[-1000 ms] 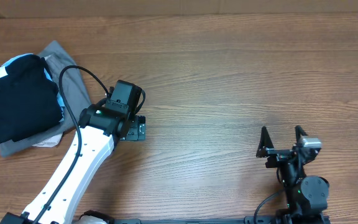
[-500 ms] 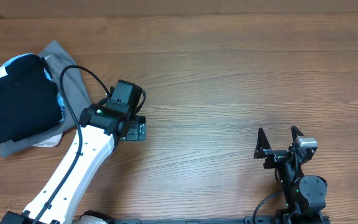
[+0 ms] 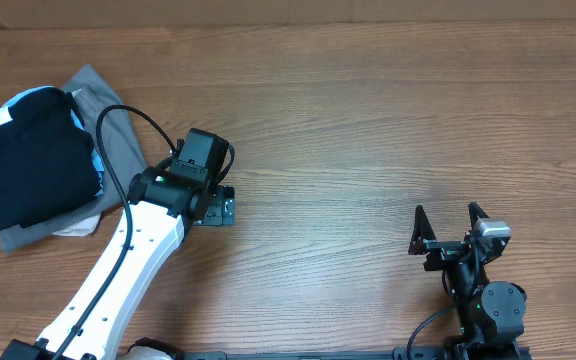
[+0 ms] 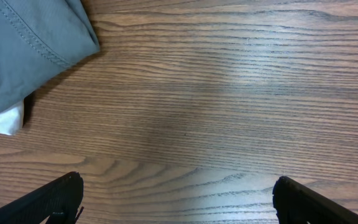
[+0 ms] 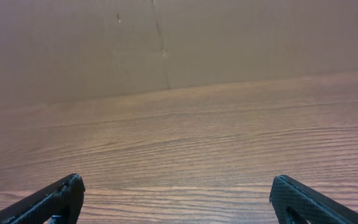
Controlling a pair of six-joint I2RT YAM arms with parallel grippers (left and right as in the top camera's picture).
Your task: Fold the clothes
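Observation:
The black T-shirt (image 3: pixel 28 160) lies folded on top of a pile at the far left of the table, its small white neck label (image 3: pixel 6 115) showing. My left gripper (image 3: pixel 208 185) is open and empty over bare wood, to the right of the pile and apart from it. In the left wrist view both fingers (image 4: pixel 179 199) are spread wide with only wood between them. My right gripper (image 3: pixel 452 222) is open and empty at the front right, far from the shirt. Its fingers (image 5: pixel 179 199) frame bare wood.
Under the black shirt lie a grey garment (image 3: pixel 103 110), a light blue shirt edge (image 3: pixel 28 95) and some white cloth (image 3: pixel 73 228). The grey garment's corner (image 4: pixel 36 37) shows at the top left of the left wrist view. A brown wall (image 5: pixel 179 43) stands behind the table.
The right gripper has shifted slightly to the left and forward. The left arm and the pile have not moved.

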